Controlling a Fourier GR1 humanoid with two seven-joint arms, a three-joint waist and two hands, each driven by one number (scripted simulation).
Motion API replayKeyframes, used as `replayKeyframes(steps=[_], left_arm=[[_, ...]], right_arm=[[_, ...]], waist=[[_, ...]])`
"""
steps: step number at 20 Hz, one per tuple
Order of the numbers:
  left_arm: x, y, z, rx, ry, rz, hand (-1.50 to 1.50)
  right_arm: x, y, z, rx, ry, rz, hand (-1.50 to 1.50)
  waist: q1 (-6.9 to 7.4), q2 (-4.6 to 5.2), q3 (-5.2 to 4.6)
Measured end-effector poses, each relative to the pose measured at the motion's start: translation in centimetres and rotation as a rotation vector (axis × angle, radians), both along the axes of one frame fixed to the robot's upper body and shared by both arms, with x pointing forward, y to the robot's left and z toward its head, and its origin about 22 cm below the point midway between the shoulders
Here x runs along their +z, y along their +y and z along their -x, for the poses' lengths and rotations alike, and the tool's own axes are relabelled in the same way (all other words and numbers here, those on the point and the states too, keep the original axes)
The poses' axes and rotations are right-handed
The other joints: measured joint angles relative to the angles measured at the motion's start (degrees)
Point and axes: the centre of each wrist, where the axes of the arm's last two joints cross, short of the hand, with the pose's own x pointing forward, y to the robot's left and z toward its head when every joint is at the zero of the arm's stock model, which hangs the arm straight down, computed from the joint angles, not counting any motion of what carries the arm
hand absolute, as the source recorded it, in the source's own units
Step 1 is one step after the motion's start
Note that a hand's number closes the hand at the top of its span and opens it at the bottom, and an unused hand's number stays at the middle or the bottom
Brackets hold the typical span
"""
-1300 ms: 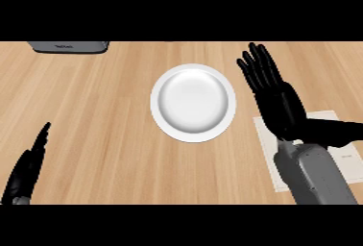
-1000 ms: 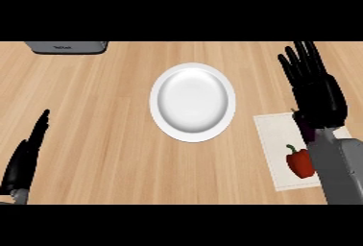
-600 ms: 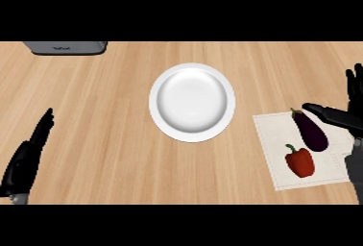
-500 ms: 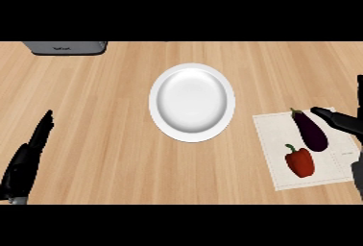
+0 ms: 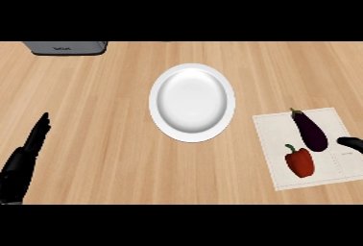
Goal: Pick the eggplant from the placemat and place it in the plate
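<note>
Centre of frame: white plate (image 5: 155, 103) flat on the wooden counter (image 5: 92, 96), looking taller than wide. Right of it and well apart, toward the lower right: pale placemat (image 5: 272, 129), roughly square, slightly turned, its far border near the frame's right side.

On the placemat's upper half: dark purple eggplant (image 5: 311, 131), lying lengthwise, green stem toward the top of the frame, fat end toward the lower right. Not on the plate, not held. Just below and left of the eggplant, close but apart: red pepper (image 5: 300, 162), green stem up, also on the placemat.

Right edge of frame, level with the eggplant's fat end: small black part of the right hand (image 5: 351, 142), over the placemat's right border, just beside the eggplant with a narrow gap between. Too little in view to tell whether spread or closed.

Lower left of frame: left hand (image 5: 21, 166), resting, straight fingers pressed together and pointing up the frame, holding nothing, well apart from plate and placemat.

Upper left corner: grey appliance (image 5: 65, 47), cut off by the top of the view.
</note>
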Motion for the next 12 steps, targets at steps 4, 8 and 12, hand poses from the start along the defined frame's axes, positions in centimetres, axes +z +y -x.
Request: replayKeyframes(steps=[4, 8, 12], left_arm=[[-0.6, -0.3, -0.2, 0.002, -0.003, 0.002, 0.00], [-0.9, -0.8, -0.5, -0.007, -0.006, 0.001, 0.00], [-0.8, -0.5, -0.5, -0.010, -0.012, -0.001, 0.00]], right_arm=[[2.2, -1.4, 0.0, 0.060, 0.165, 0.163, -1.50], [3.3, -1.5, -1.2, 0.084, 0.306, 0.257, -1.50], [4.2, -1.3, -2.8, 0.114, 0.432, 0.322, -1.50]], waist=[[0.17, 0.15, -0.03], [0.59, 0.24, 0.00], [0.93, 0.27, 0.02]])
